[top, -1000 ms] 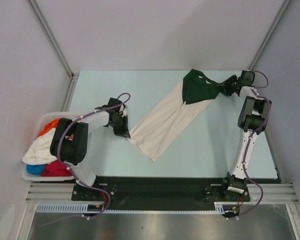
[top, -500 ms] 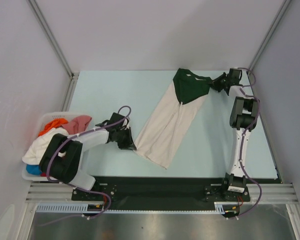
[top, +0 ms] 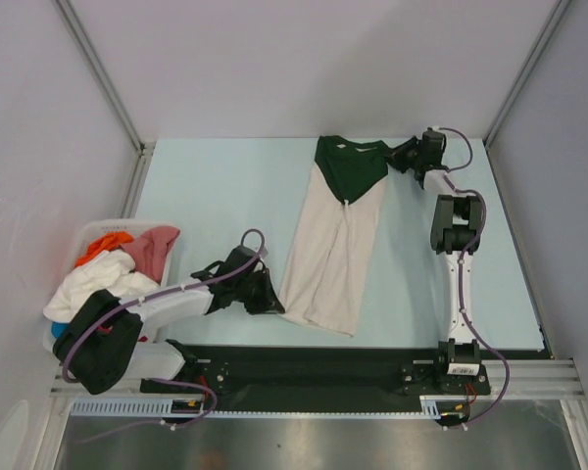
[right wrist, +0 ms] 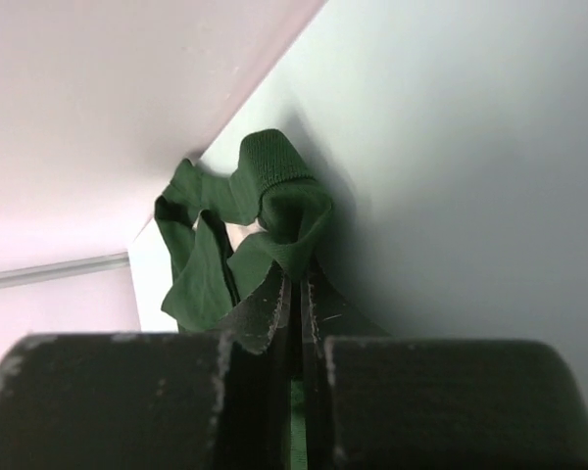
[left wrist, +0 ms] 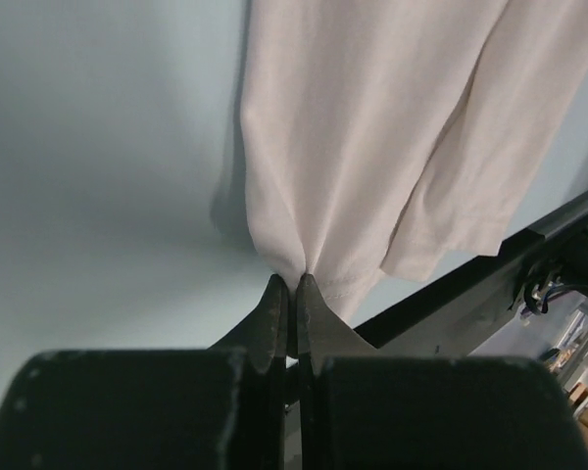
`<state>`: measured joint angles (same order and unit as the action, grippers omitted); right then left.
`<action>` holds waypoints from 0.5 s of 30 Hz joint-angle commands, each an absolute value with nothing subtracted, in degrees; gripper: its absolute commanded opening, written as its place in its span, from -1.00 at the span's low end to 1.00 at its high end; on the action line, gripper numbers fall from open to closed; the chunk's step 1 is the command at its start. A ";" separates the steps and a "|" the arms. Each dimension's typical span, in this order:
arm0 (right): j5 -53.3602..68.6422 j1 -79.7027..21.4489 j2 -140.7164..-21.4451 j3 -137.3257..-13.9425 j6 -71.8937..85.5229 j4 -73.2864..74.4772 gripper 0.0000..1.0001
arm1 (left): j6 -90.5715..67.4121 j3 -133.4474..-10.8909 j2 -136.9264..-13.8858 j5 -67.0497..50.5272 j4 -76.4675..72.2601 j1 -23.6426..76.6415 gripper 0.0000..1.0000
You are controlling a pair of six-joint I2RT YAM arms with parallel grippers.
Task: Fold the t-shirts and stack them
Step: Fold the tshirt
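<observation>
A cream-white t-shirt (top: pixel 328 245) with dark green sleeves (top: pixel 351 166) lies stretched out on the pale blue table, its green end at the back. My left gripper (top: pixel 272 302) is shut on the shirt's near hem corner (left wrist: pixel 299 262). My right gripper (top: pixel 400 157) is shut on the green cloth (right wrist: pixel 274 211) at the back right. More t-shirts, white (top: pixel 88 284), orange (top: pixel 103 245) and dusty red (top: pixel 155 245), are heaped in the basket at the left.
The white plastic basket (top: pixel 127 224) stands at the table's left edge beside the left arm. A black rail (top: pixel 304 357) runs along the table's near edge, close to the shirt's hem. Grey walls close in the back and sides.
Both grippers have swung the shirt round: the green end moved left along the back, the hem end moved right and nearer. The shirt now lies nearly straight front to back.
</observation>
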<state>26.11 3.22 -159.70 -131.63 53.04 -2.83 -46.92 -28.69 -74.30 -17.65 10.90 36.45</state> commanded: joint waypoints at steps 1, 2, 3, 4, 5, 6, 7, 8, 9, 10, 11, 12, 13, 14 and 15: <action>22.50 1.41 -162.77 -134.03 56.32 -8.61 -1.00 | -51.50 -27.69 -72.33 -17.05 7.92 39.89 -0.99; 22.24 1.15 -163.47 -134.38 57.38 -9.40 -1.00 | -51.68 -27.60 -72.42 -16.96 7.82 40.42 -0.99; 22.06 0.79 -164.87 -135.08 58.70 -10.19 -1.00 | -51.94 -27.60 -72.77 -16.79 7.74 41.04 -0.99; 21.63 0.36 -165.84 -135.78 60.36 -11.15 -1.00 | -52.12 -27.60 -72.95 -16.70 7.56 42.18 -0.99; 21.36 0.18 -166.55 -138.05 60.73 -11.16 -1.00 | -52.38 -27.51 -73.04 -16.79 7.30 42.71 -0.99; 20.66 0.18 -167.94 -139.21 60.91 -10.47 -1.00 | -52.73 -27.25 -73.39 -16.79 6.60 43.06 -0.99; 20.39 0.18 -168.48 -140.18 61.17 -10.29 -1.00 | -53.43 -26.99 -73.48 -16.96 5.90 43.85 -0.99; 20.13 -1.22 -168.92 -141.84 61.78 -10.20 -1.00 | -53.70 -26.72 -73.74 -17.22 5.19 44.29 -0.99; 19.69 -1.40 -169.36 -142.38 62.05 -10.46 -1.00 | -54.05 -26.72 -74.09 -17.23 4.14 44.73 -0.99; 19.51 -1.58 -169.97 -142.82 62.49 -10.55 -1.00 | -54.40 -26.72 -74.79 -17.23 3.78 45.69 -0.99; 19.51 -1.67 -169.98 -142.91 62.84 -10.63 -1.00 | -54.40 -27.07 -75.40 -17.40 3.52 46.05 -0.99; 19.42 -1.67 -169.98 -142.65 62.84 -10.63 -1.00 | -54.40 -27.24 -76.02 -17.66 2.73 46.84 -0.99; 19.51 -1.67 -169.89 -142.73 62.75 -10.37 -1.00 | -53.97 -27.59 -77.33 -17.84 2.72 47.28 -0.99; 19.51 -1.84 -169.89 -142.65 62.49 -9.94 -1.00 | -53.53 -28.29 -77.78 -18.02 2.81 47.46 -0.99; 20.03 -1.85 -169.89 -142.65 62.40 -8.89 -1.00 | -53.18 -28.65 -78.04 -17.93 3.33 47.63 -0.99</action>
